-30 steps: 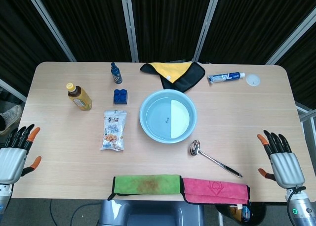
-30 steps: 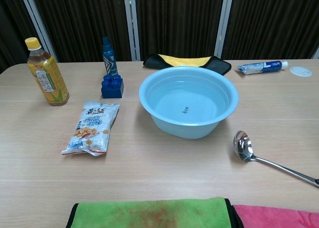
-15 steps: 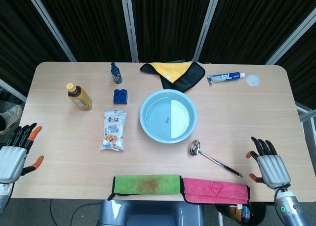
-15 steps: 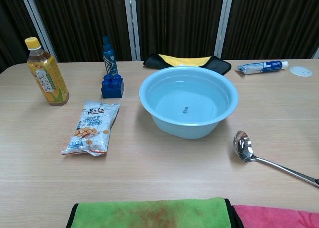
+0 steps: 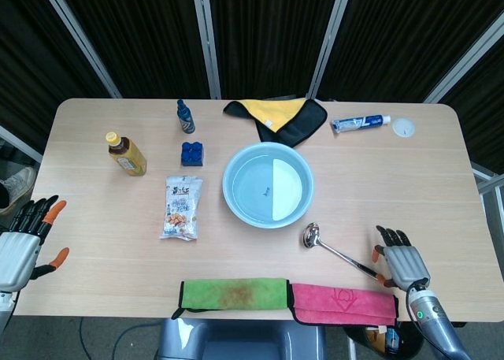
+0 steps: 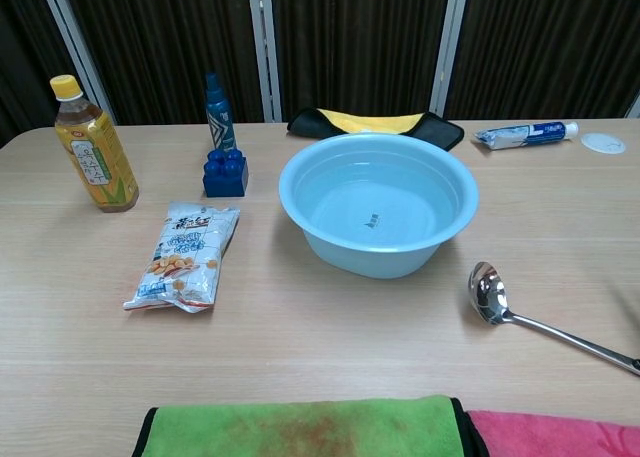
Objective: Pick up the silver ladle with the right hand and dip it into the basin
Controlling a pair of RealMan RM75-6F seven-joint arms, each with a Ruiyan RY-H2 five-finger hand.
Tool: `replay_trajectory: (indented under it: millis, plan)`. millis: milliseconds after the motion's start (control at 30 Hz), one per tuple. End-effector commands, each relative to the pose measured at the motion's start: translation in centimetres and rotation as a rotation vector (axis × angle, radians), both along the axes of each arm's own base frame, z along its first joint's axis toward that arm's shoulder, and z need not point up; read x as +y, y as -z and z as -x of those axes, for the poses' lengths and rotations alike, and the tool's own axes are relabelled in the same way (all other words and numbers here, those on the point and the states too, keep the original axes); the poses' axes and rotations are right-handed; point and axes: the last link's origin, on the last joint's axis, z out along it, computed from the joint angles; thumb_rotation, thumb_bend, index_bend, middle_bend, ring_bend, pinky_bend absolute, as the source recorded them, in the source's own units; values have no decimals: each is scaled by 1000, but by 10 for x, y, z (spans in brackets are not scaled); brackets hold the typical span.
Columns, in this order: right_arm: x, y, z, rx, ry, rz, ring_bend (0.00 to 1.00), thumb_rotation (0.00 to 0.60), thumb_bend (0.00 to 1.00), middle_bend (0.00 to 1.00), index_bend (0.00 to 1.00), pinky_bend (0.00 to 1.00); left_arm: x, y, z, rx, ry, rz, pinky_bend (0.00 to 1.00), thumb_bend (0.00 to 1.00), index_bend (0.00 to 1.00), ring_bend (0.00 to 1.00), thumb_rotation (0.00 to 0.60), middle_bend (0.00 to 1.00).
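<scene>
Lying flat on the table [image 5: 409,179], the silver ladle [image 5: 341,252] points its bowl toward the basin [image 5: 268,184] and its handle toward 4 o'clock; it sits at about 4 o'clock from the basin, apart from its rim. We see the right hand [image 5: 399,257] just beside the handle's far end, fingers apart and holding nothing; whether the thumb touches the handle we cannot tell. We find the left hand [image 5: 22,242] at the table's 8 o'clock edge, likewise spread and holding nothing. A snack packet [image 5: 181,207] lies at 9 o'clock from the basin, a blue block [image 5: 191,153] and a tea bottle [image 5: 126,154] at 10 o'clock. A green towel [image 5: 232,292] and a pink towel [image 5: 343,303] line the near edge.
</scene>
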Motion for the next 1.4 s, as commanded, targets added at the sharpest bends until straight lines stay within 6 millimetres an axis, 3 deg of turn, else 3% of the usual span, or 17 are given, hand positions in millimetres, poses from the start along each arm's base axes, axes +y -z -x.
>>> replay_trajectory:
  millis: [33,633,1000,1400]
  plan:
    - [-3,4,-1,-7,6,-6,0,600,240,0,476,0,0,0,0,-2,4,-1,0,321,0,0,600,0]
    - [-8,35,-16,-87,34,3,0,600,240,0,421,0,1,-2,0,-39,28,10,0,322,0,0,600,0]
    - [-18,52,-15,-91,50,-21,0,600,240,0,419,0,2,-6,1,-51,28,2,0,322,0,0,600,0]
    - [-23,55,-8,-108,71,-25,0,600,241,0,408,0,6,-6,4,-51,19,7,0,323,3,0,600,0]
